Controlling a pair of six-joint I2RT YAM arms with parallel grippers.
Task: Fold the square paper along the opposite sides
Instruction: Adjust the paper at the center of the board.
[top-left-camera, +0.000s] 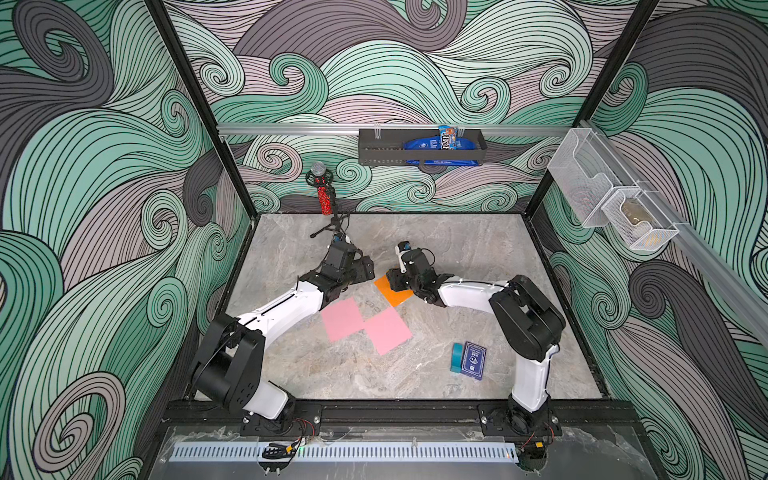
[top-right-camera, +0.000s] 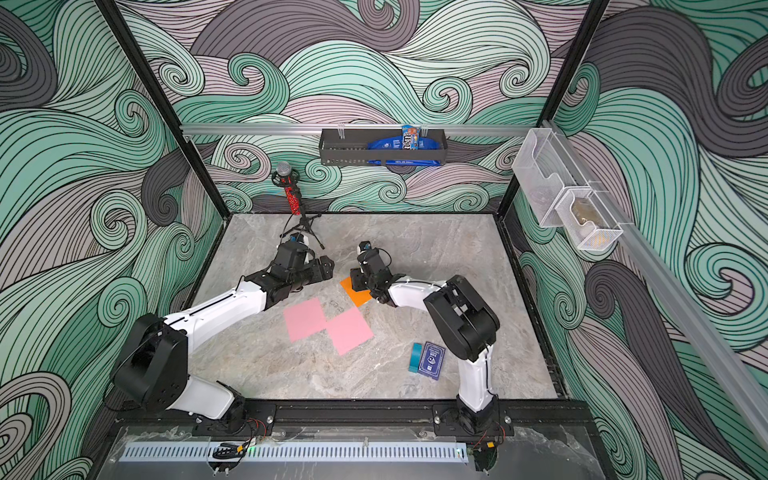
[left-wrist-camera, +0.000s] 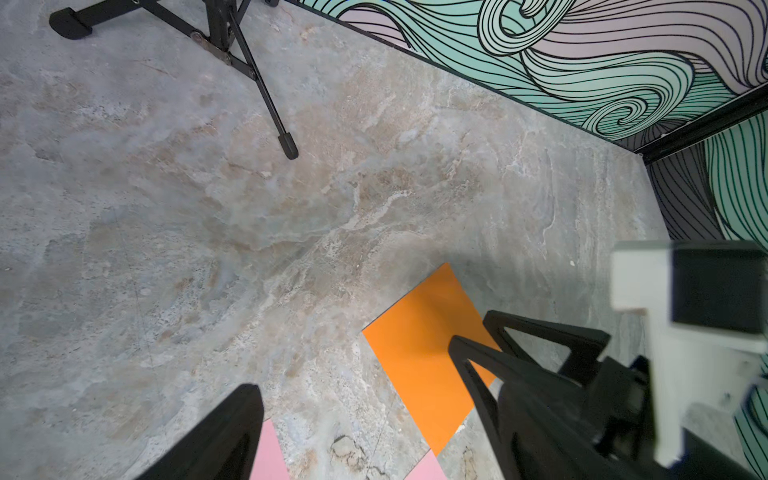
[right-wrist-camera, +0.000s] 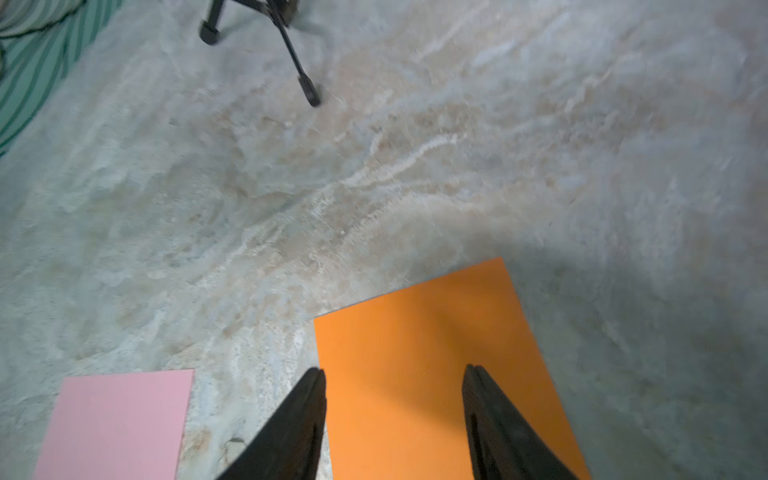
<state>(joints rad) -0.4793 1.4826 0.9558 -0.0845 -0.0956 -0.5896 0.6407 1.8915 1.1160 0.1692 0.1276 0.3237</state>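
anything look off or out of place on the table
Nothing is spilled or damaged. The orange paper is a square like the two pink papers, not folded, only partly covered by the right gripper in the top views.

Swirl-patterned walls (top-left-camera: 395, 62) (teal, grey, lilac); marbled grey floor (top-left-camera: 457, 249); black shelf (top-left-camera: 382, 153) at rear.

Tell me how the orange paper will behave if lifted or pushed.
The orange paper lies flat on the smooth tabletop, so it would probably slide when pushed. It looks thin, so likely light and floppy when lifted.
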